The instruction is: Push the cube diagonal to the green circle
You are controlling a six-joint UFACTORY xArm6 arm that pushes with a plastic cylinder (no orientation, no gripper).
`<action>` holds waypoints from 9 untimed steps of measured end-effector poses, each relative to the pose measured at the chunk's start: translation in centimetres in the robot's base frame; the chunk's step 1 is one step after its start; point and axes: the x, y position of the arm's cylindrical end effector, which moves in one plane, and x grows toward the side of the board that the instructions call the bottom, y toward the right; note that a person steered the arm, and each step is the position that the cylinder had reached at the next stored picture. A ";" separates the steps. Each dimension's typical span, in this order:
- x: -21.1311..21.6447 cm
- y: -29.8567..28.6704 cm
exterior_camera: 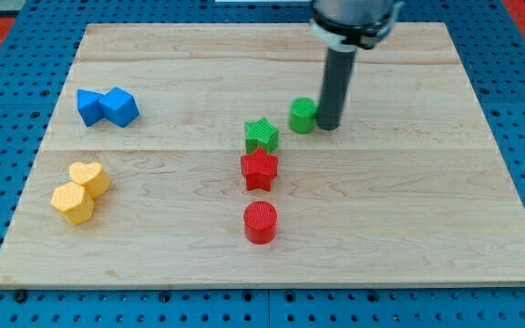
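The green circle (303,115) is a short green cylinder just above the board's middle. My tip (328,126) stands right against its right side, touching or nearly so. A blue cube (119,107) lies at the view's upper left, touching another blue block (89,107) on its left. A green star (262,136) lies just below and left of the green circle. A red star (259,169) lies directly below the green star.
A red cylinder (261,222) lies below the red star. A yellow heart (89,178) and a yellow hexagon-like block (72,202) touch at the view's lower left. The wooden board (408,228) rests on a blue pegboard surface.
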 end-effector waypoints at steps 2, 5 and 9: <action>-3.3 -3.6; -12.5 -22.9; -0.8 -25.8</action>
